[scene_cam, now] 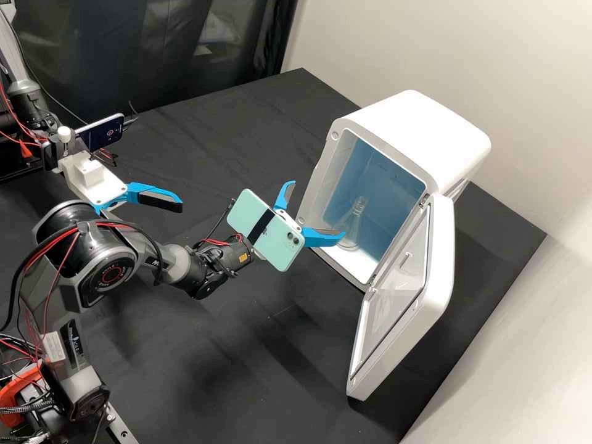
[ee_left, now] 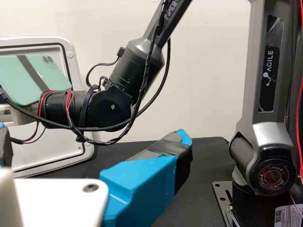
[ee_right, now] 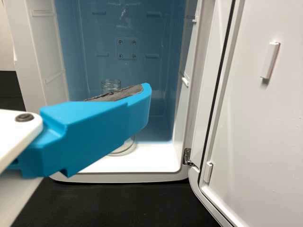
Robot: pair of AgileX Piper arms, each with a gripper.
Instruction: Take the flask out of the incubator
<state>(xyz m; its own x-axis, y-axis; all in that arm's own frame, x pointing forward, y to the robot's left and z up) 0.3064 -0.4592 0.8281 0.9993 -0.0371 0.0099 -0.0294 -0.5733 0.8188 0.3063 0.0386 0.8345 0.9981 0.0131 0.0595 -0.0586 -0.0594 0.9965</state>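
Observation:
The white incubator [scene_cam: 412,117] stands at the bench's right with its door [scene_cam: 407,290] swung wide open. A clear glass flask [scene_cam: 357,217] stands upright on the floor of its blue interior. In the right wrist view the flask [ee_right: 111,86] is partly hidden behind one blue finger [ee_right: 94,127]. My right gripper [scene_cam: 316,211] is open just in front of the opening, short of the flask, with nothing in it. My left gripper [scene_cam: 157,198] hangs over the bench far to the left, away from the incubator.
The open door [ee_right: 265,118] juts toward the bench's front right edge. A mint-green phone [scene_cam: 265,229] is strapped to the right arm's wrist. The right arm's elbow [ee_left: 109,104] crosses in front of the left gripper. Cables and arm bases crowd the left edge.

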